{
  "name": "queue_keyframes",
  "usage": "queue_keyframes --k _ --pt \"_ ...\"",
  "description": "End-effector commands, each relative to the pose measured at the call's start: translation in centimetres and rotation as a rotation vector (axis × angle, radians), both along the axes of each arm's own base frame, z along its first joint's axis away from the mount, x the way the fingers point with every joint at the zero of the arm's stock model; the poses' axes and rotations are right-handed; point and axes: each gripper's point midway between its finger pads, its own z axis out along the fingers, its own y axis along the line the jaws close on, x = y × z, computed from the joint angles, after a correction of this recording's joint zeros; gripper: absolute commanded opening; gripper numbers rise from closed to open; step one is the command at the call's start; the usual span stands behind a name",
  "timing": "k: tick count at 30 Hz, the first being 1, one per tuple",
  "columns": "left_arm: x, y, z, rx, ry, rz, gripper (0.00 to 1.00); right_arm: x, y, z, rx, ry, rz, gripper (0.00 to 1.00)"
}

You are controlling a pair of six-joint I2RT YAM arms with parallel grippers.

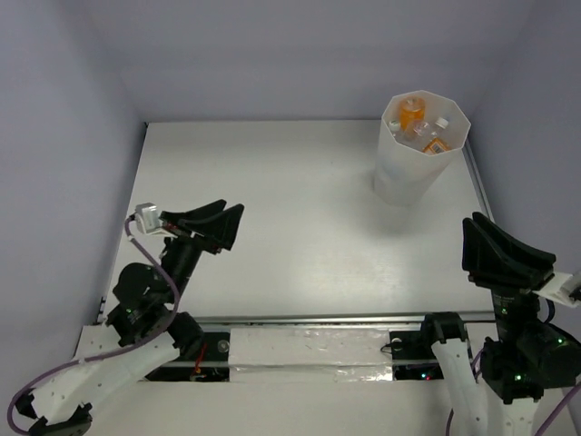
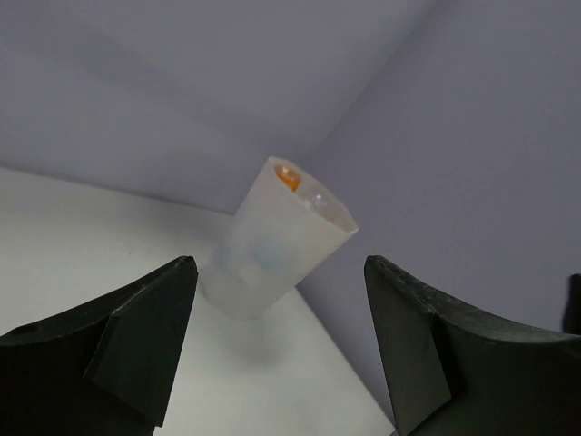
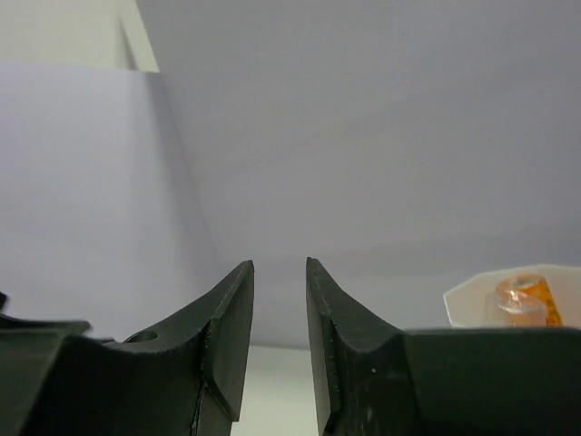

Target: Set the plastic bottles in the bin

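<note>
Bin: the tall white bin (image 1: 404, 177) stands upright at the far right corner of the table (image 1: 300, 209), well apart from both arms.
Bottles: they lie inside the bin. Through its open top I see one orange bottle (image 1: 410, 113), a second orange one (image 1: 435, 143) and a white cap (image 1: 442, 121) between them. How many bottles are in there in all I cannot count.
Table: in the top view no bottle shows on the white surface.
Left gripper: the left gripper (image 2: 280, 263) hangs low over the near left part of the table, its fingers spread wide with nothing between them. It looks toward the bin from a distance.
Right gripper: the right gripper (image 3: 280, 268) is raised at the near right edge. Its fingers are parted by only a narrow gap and hold nothing.
Progress: I judge the task as finished, or very nearly so, because every bottle I can find is already in the bin.
Left to do: nothing that the pictures show.
</note>
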Motion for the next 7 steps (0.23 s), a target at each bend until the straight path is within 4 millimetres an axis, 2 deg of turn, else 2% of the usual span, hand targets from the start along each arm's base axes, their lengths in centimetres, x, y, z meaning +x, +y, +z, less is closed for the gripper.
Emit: queue_keyframes --k 1,3,7 --pt "-1.1 1.6 3.3 0.001 -0.066 0.023 0.72 3.3 -0.4 -3.0 -0.001 0.124 -0.036 0.35" --pt "-1.4 2.5 4.4 0.006 -0.069 0.043 0.72 3.5 -0.1 -3.3 -0.008 0.136 -0.021 0.35" --pt "-1.5 3.1 4.6 0.019 -0.054 0.065 0.75 3.6 0.2 -3.3 -0.018 0.137 -0.007 0.35"
